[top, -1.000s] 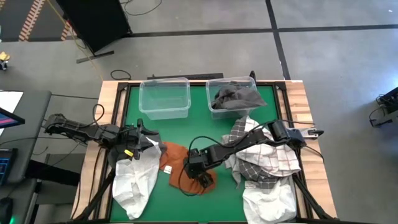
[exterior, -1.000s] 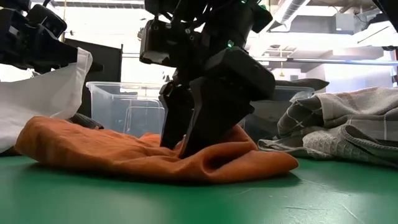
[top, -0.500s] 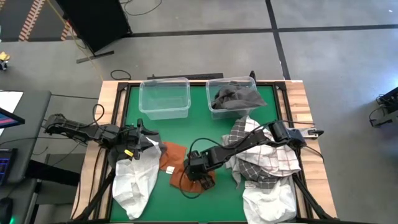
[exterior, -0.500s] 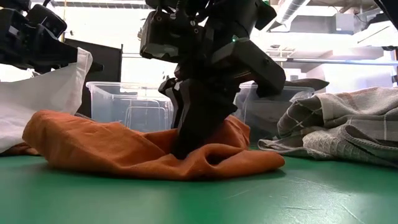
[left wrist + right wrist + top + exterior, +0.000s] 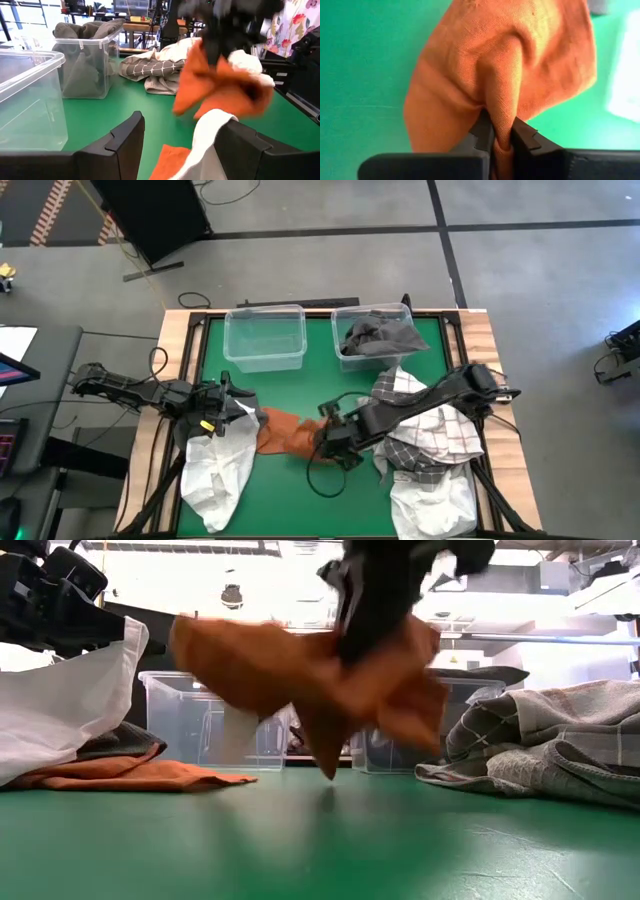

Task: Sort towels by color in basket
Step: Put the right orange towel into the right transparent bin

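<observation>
Since a second earlier, the right gripper (image 5: 335, 442) had pinched the orange towel (image 5: 290, 435) and carried it up off the green table (image 5: 320, 360).

From above, that gripper sat near the table's middle, with orange cloth trailing toward the left gripper (image 5: 222, 408), which stood part open against a white towel (image 5: 215, 465) draped over the near left edge. Two clear bins (image 5: 265, 337) stood at the far side, the right one holding dark grey towels (image 5: 378, 335). Checked towels (image 5: 425, 430) lay heaped on the right.

At table height, the orange towel (image 5: 310, 670) hung clear of the surface below the right gripper (image 5: 375, 600); more orange cloth (image 5: 130, 775) lay flat at the left.

The left wrist camera showed its fingers (image 5: 125, 137) apart around a white fold (image 5: 207, 135).

The right wrist camera showed its fingers (image 5: 482, 131) clamped on an orange fold (image 5: 502, 75).
</observation>
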Motion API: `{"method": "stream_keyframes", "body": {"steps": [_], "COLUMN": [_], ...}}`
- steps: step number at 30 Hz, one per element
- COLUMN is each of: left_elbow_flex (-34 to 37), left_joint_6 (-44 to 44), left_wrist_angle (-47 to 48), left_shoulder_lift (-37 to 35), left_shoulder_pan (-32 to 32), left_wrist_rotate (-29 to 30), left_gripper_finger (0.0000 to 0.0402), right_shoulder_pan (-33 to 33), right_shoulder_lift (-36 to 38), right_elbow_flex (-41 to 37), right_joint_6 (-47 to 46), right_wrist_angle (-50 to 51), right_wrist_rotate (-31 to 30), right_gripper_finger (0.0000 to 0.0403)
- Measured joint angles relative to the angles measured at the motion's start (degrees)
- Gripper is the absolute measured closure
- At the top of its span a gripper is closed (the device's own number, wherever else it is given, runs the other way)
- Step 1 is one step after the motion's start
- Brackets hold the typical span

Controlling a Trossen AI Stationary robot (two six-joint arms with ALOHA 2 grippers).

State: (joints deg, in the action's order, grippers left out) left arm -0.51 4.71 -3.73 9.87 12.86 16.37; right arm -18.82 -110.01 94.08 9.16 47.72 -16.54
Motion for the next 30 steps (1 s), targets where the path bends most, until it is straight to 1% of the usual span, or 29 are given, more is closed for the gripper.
{"method": "stream_keyframes", "body": {"steps": [2, 8, 14, 16, 22, 26, 28, 30], "left_elbow_flex": [0.0, 0.0, 0.0, 0.0, 0.0, 0.0, 0.0, 0.0], "left_joint_6": [0.0, 0.0, 0.0, 0.0, 0.0, 0.0, 0.0, 0.0], "left_wrist_angle": [0.0, 0.0, 0.0, 0.0, 0.0, 0.0, 0.0, 0.0], "left_shoulder_lift": [0.0, 0.0, 0.0, 0.0, 0.0, 0.0, 0.0, 0.0], "left_shoulder_pan": [0.0, 0.0, 0.0, 0.0, 0.0, 0.0, 0.0, 0.0], "left_wrist_rotate": [0.0, 0.0, 0.0, 0.0, 0.0, 0.0, 0.0, 0.0], "left_gripper_finger": [0.0187, 0.0187, 0.0187, 0.0187, 0.0187, 0.0187, 0.0187, 0.0187], "right_shoulder_pan": [0.0, 1.3, 5.6, 7.8, 18.2, 26.5, 30.0, 33.0], "right_shoulder_lift": [3.9, 14.2, 22.6, 24.2, 26.9, 26.0, 24.8, 22.9], "right_elbow_flex": [0.0, 0.0, 0.1, 0.1, 0.1, 0.1, 0.1, 0.1], "right_joint_6": [-0.4, -0.7, -0.3, -0.3, -6.3, -11.0, -11.2, -10.5], "right_wrist_angle": [1.1, 3.7, 4.8, 6.0, 12.6, 16.5, 16.8, 16.4], "right_wrist_rotate": [-3.4, -17.5, -28.0, -30.2, -29.1, -23.1, -20.1, -18.5], "right_gripper_finger": [0.0352, 0.0352, 0.0352, 0.0352, 0.0352, 0.0352, 0.0352, 0.0352]}}
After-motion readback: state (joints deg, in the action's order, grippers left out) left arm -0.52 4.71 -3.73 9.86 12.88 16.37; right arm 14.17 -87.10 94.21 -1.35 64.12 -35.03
